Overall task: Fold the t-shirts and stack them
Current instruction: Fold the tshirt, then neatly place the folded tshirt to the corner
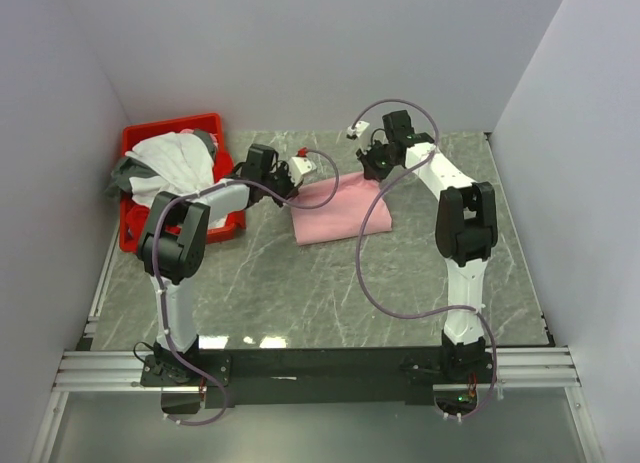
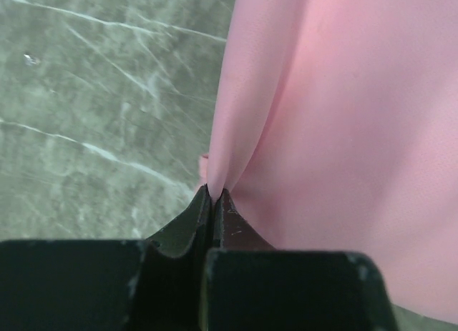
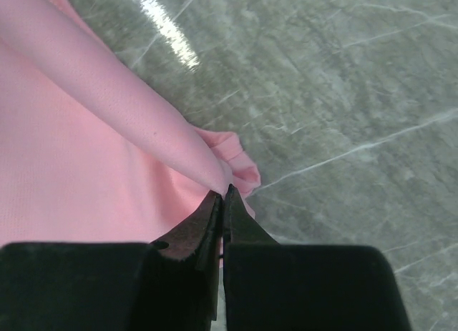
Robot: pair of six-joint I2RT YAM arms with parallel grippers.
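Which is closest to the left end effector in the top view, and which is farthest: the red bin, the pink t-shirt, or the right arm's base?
From the left end effector:
1. Pink t-shirt, pinched in it.
2. Red bin, on its left, at the far left of the table.
3. Right arm's base, at the near edge, right side.

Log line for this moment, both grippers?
left gripper: shut on light pink cotton t-shirt | right gripper: shut on it | stage: mid-fold
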